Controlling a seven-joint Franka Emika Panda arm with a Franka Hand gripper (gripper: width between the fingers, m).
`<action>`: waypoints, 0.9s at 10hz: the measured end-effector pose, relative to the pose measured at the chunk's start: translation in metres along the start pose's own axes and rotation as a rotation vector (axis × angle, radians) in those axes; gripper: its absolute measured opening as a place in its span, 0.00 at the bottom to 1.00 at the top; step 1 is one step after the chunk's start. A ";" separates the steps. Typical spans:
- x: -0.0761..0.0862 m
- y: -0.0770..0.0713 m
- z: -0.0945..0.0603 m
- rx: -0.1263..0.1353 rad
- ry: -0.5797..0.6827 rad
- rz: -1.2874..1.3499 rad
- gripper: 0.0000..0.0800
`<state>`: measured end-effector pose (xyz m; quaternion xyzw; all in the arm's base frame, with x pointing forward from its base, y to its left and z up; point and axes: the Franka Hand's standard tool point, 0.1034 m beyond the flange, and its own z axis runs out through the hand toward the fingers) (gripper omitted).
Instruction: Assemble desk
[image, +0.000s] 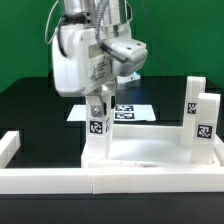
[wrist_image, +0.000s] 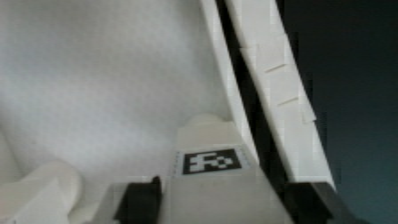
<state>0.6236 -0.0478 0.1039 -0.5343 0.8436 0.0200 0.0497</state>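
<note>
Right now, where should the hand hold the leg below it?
Near its top, from straight above, clamping two opposite flat sides: the leg stands upright on the panel with its top in the jaws, directly under the hand.

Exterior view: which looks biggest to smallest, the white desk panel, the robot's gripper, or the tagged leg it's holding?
1. Desk panel, widest.
2. Gripper with its bulky white body.
3. Held leg.
The gripper may sit nearer the camera, so its rank over the leg is unsure.
</note>
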 end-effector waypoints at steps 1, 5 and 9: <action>0.000 0.001 0.001 -0.001 0.002 -0.033 0.38; -0.005 -0.001 -0.007 0.009 -0.016 -0.027 0.72; -0.022 -0.006 -0.053 0.044 -0.071 -0.034 0.81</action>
